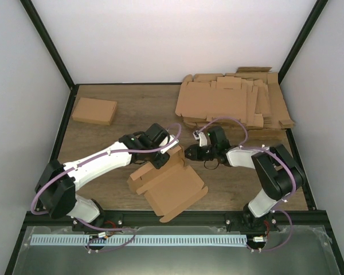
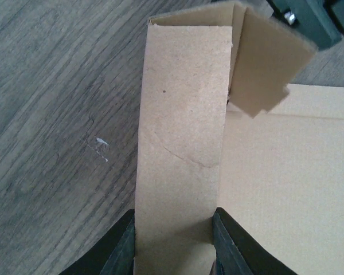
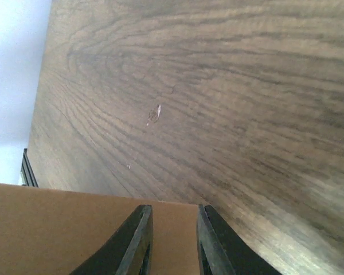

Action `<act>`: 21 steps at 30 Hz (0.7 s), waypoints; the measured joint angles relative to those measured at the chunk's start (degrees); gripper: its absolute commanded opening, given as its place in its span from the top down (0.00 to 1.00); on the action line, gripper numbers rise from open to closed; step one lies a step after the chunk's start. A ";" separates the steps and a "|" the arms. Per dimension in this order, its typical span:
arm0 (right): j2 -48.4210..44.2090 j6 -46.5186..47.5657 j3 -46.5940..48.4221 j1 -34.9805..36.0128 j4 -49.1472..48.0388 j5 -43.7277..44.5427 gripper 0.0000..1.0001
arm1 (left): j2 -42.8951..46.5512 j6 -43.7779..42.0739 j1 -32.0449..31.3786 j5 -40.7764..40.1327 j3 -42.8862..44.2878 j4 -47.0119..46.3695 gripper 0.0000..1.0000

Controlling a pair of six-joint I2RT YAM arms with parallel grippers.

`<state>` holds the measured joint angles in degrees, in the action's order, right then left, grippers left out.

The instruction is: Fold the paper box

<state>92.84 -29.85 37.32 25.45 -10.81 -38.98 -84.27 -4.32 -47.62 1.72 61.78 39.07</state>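
Brown corrugated cardboard box blank [image 1: 171, 192], half-formed, lies at the near middle of the wooden table [image 1: 132, 114], between both arms. I judge it light, stiff across the panels, bending only at the scores, and easy to crease if squeezed hard. Left claw [image 2: 173, 213] is clamped across the raised narrow side wall [image 2: 180, 114], one finger on each edge. Right claw [image 3: 173, 209] has its fingers nearly together at a board edge; I can't tell if it pinches. I'd grip walls low near the score, not floppy flap tips.
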 measured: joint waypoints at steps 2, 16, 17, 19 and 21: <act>-0.42 -0.96 -0.83 1.36 -0.68 1.18 0.76 | 0.00 0.07 0.00 0.24 0.02 0.04 0.67; -6.05 -3.08 -7.34 5.35 -5.57 12.17 0.73 | 0.04 0.50 0.00 1.46 0.02 0.07 0.67; -6.75 -2.56 -8.00 5.40 -5.86 12.37 0.72 | 0.04 0.48 -0.02 1.51 0.00 0.07 0.67; -8.11 -1.25 -9.57 5.44 -6.95 12.72 0.70 | 0.07 0.48 -0.07 1.51 0.02 0.09 0.67; -8.72 0.20 -10.88 5.44 -8.48 12.70 0.68 | 0.07 0.46 -0.07 1.49 0.02 0.11 0.67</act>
<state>84.12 -29.65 26.44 30.89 -19.29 -26.28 -84.20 -3.86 -47.68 3.20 61.80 39.18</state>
